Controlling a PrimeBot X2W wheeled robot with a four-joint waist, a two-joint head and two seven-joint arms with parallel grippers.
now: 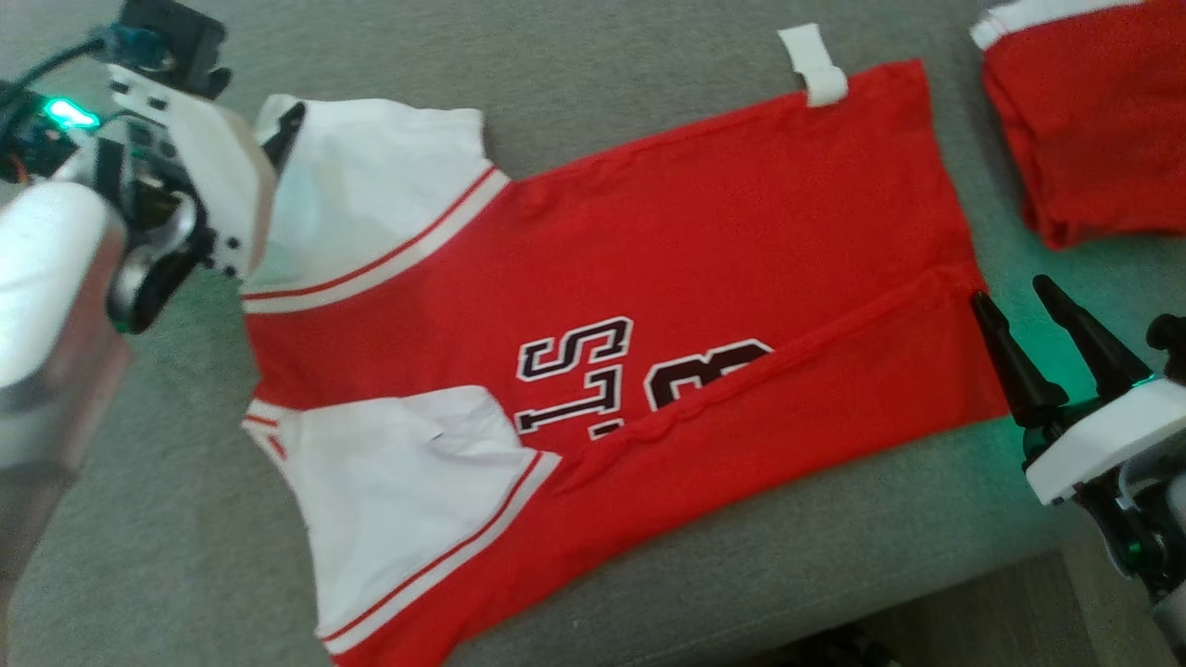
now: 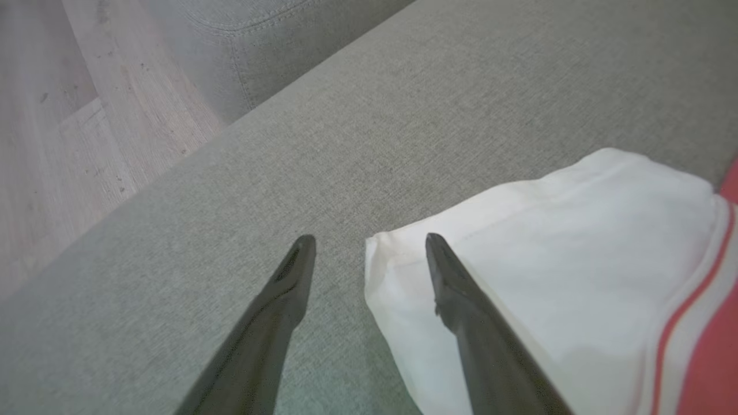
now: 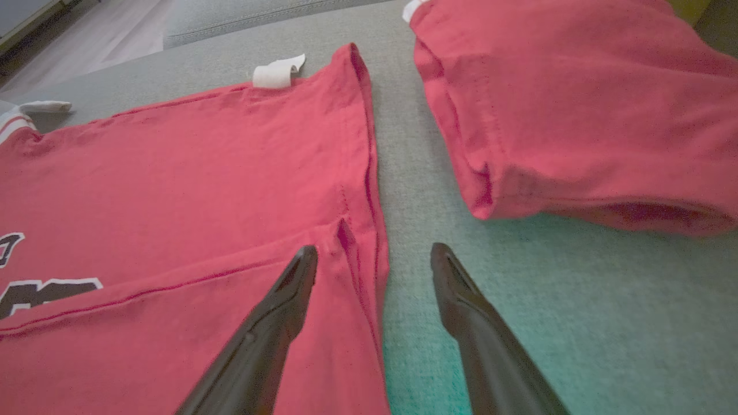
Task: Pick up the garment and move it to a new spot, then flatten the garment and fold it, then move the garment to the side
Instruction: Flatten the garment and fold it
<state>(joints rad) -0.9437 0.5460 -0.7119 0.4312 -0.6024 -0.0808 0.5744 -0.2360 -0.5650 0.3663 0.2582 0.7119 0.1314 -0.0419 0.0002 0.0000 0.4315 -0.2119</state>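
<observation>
At the far left, the left gripper [image 2: 370, 238] hangs over the outer edge of the red jersey's [image 1: 704, 241] far white sleeve [image 2: 576, 259]. Its two dark fingers are spread wide with nothing between them. One tip stands above the bare grey cushion [image 2: 403, 115], the other above the sleeve's cuff. I cannot tell whether the tips touch the cloth. Past the cushion's edge in the left wrist view lies pale wooden floor [image 2: 52, 127].

The jersey lies spread on the cushion, shoulders toward the left and hem toward the right. Its near white sleeve [image 1: 398, 500] rests flat at the lower left. The near long side is folded up over the body as a red flap [image 1: 788, 417], which covers part of the black-and-white lettering [image 1: 574, 371]. A white tag [image 1: 813, 65] sticks out beyond the far edge, close to the hem corner.

At the right, the right gripper [image 1: 1010, 289] sits at the hem's near corner with its jaws apart and empty. In the right wrist view, one finger lies over the flap's hem and the other over bare cushion just beside it.

Farther right lies a second red garment [image 1: 1093, 120], bundled. A strip of cushion separates it from the jersey.
</observation>
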